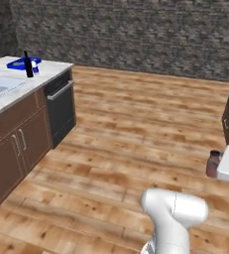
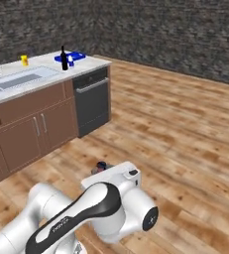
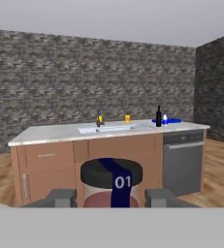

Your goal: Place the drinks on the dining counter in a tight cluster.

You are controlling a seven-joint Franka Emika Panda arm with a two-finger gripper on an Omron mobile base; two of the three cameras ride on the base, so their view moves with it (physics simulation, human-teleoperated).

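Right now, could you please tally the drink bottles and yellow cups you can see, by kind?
Black wine bottle: 1
White bottle with blue label: 1
Reddish-brown bottle, between the gripper fingers: 1
Yellow cup: 2
Total: 5

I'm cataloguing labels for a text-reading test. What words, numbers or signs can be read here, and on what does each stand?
"01": white digits on the blue stripe of the small bottle held between the end effector fingers, in the hand view.
Dark lettering on the arm: too blurred to read.
Labels on the wine bottle and white bottle on the counter: too small to read.
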